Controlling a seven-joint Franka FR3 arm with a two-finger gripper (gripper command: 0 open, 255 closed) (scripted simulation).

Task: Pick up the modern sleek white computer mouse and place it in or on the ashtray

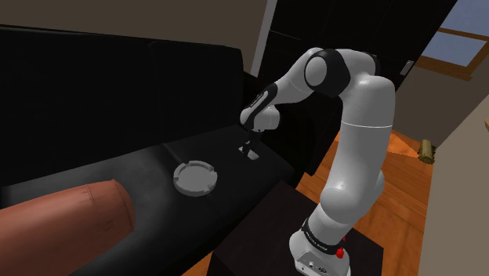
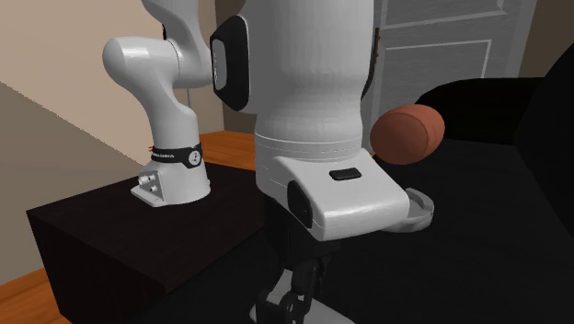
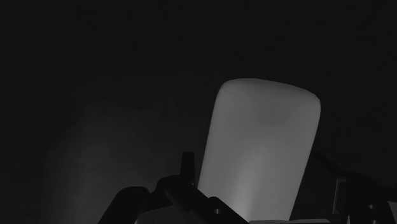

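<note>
A white computer mouse [image 3: 261, 153] lies on the black sofa seat [image 1: 141, 168], seen close up in the wrist view as a smooth rounded shape. My black gripper [image 1: 249, 149] is lowered straight onto it, and a sliver of the mouse [image 1: 253, 154] shows at its tip in the shoulder view. The round grey ashtray [image 1: 194, 177] sits on the seat a short way toward that view's left of the gripper. In the second exterior view the hand fills the foreground, with the gripper [image 2: 294, 296] at the bottom and the ashtray's rim [image 2: 421, 208] peeking out behind it.
A brown cylindrical cushion [image 1: 67, 223] lies on the seat in front of the ashtray, at the shoulder view's lower left. The sofa's black backrest [image 1: 117, 86] rises behind. My stand is a dark box [image 2: 110, 230] on an orange wooden floor [image 1: 400, 176].
</note>
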